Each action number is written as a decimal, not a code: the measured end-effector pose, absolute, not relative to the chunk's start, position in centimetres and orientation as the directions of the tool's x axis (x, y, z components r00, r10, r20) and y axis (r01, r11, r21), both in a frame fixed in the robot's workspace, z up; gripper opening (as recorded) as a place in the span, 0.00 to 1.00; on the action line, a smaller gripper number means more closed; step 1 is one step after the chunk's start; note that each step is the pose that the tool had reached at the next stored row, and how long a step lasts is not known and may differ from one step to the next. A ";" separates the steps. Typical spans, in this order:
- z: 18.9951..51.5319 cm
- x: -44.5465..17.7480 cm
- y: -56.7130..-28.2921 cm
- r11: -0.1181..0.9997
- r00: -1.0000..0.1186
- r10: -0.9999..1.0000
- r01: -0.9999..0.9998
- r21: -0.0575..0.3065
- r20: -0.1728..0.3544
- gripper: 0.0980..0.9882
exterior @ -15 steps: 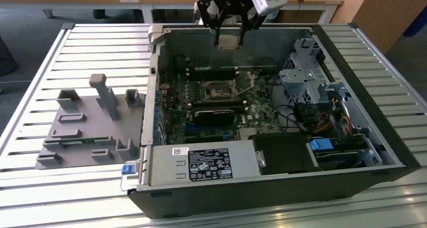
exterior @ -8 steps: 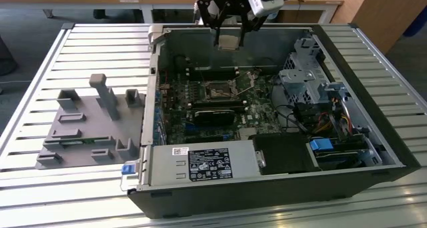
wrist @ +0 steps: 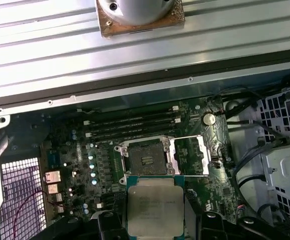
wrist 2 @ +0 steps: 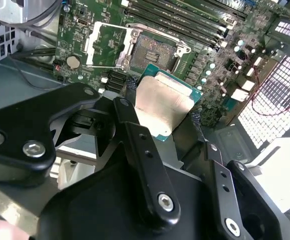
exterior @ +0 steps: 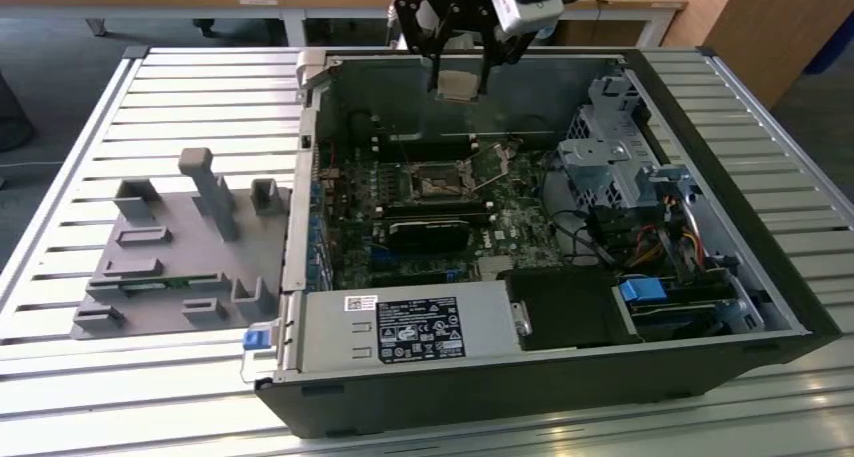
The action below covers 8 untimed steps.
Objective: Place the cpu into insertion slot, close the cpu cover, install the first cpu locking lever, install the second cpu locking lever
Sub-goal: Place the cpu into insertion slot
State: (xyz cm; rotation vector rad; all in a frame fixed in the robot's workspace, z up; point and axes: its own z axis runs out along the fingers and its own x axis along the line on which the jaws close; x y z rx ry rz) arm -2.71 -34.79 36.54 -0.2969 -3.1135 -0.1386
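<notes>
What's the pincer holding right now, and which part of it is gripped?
The pincer holds the cpu, clamped by two opposite side edges, with its metal top uncovered. The cpu is not yet in the insertion slot.

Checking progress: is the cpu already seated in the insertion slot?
No, the pincer holds the cpu, and the insertion slot is bare.

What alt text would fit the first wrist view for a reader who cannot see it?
The gripper holds the cpu, metal top toward the camera, over an open computer case. Beyond it on the green motherboard, the insertion slot sits empty, with the cpu cover swung open beside it.
</notes>
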 end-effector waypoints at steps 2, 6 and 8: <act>36.5 -2.7 -34.8 0.976 -0.980 0.198 0.199 0.087 0.019 0.50; 36.5 -2.7 -34.8 0.973 -0.977 0.213 0.214 0.087 0.019 0.50; 36.5 -2.7 -34.8 0.971 -0.975 0.220 0.221 0.087 0.019 0.50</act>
